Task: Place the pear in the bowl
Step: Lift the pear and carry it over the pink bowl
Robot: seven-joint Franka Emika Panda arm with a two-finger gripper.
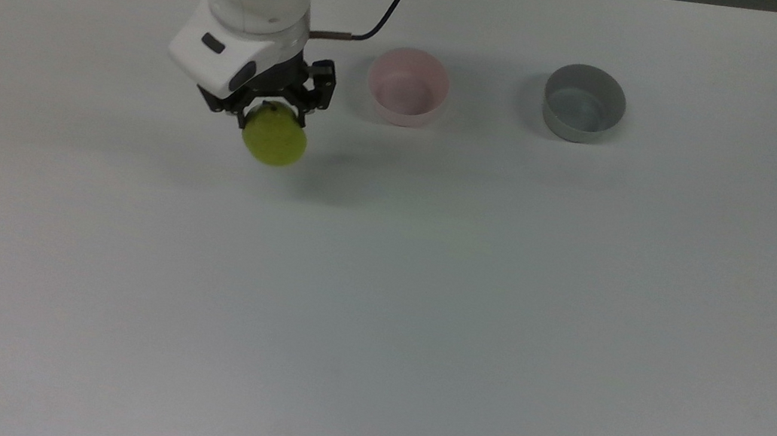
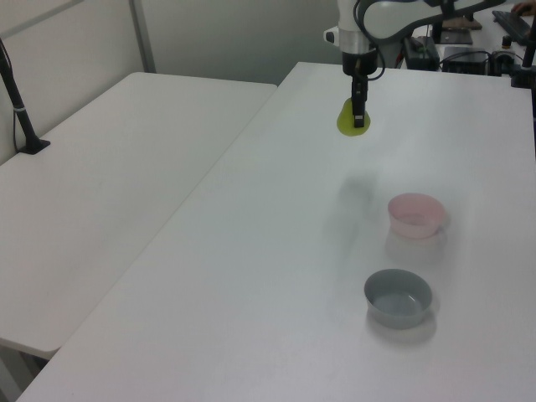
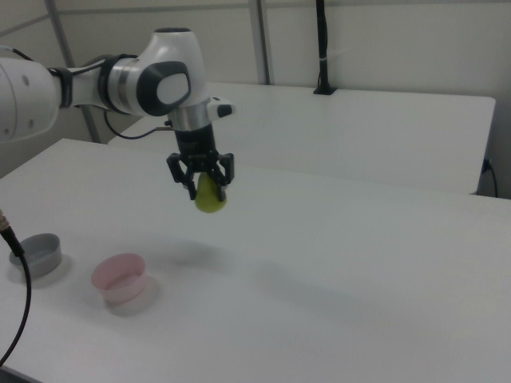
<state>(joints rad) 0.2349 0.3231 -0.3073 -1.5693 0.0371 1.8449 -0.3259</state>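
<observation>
A yellow-green pear [image 1: 275,137] [image 2: 351,119] [image 3: 210,196] hangs in the air above the white table [image 1: 424,291], held around its wide body. My gripper [image 1: 273,109] [image 2: 358,117] [image 3: 203,185] is shut on it, its black fingers pointing down. The pale pink bowl [image 1: 408,85] [image 2: 414,214] [image 3: 120,277] stands on the table to the top view's right of the pear, a short gap away, with nothing in it. In the right view the pear floats well above the table, with the bowl lower and to the right view's left.
A grey bowl [image 1: 584,102] [image 2: 399,297] [image 3: 37,251] of like size stands beyond the pink one, further toward the top view's right. A black cable [image 1: 379,15] runs from the arm near the pink bowl. A second white table [image 2: 109,167] adjoins on the left view's left.
</observation>
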